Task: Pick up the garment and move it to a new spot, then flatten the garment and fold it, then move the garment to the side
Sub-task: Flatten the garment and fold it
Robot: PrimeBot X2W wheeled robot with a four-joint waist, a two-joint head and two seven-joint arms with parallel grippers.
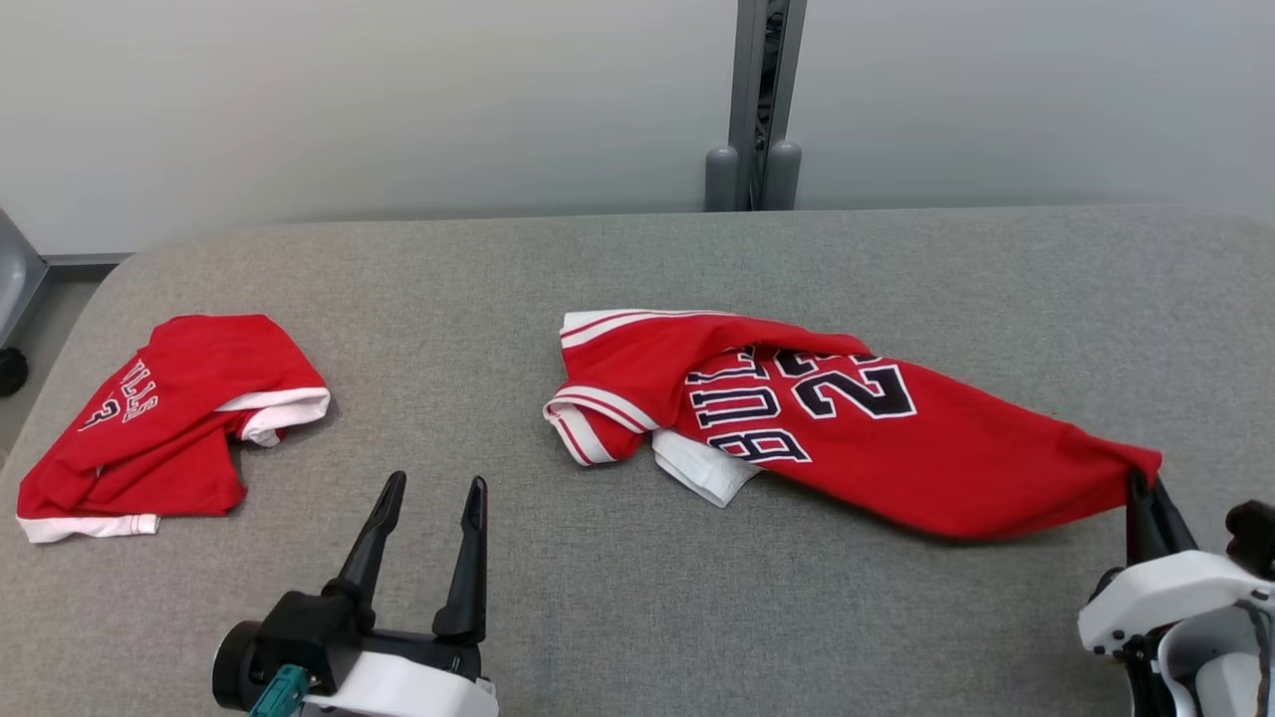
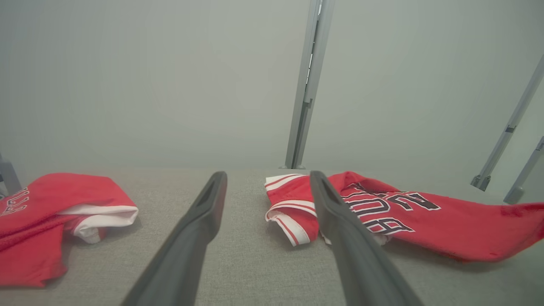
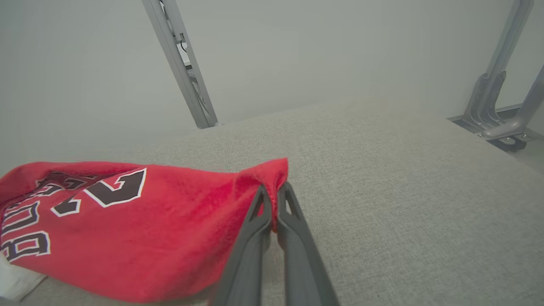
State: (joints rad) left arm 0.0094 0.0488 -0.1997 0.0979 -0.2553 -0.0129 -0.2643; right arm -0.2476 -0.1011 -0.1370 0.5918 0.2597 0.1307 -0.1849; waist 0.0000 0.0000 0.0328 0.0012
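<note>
- Your left gripper [image 1: 437, 483] sits nearest, at the lower left of the head view, over the grey table [image 1: 637, 627], its two dark fingers spread wide with nothing between them.
- At the far left you see a second red garment [image 1: 169, 418], bunched up and apart from that gripper.
- Mid-frame lies the red jersey [image 1: 896, 448], rumpled, with white-striped trim at its left end and lettering facing up.
- At the lower right, your right gripper [image 1: 1138, 480] has its fingers pinched together on the jersey's right corner, drawn to a point.
</note>
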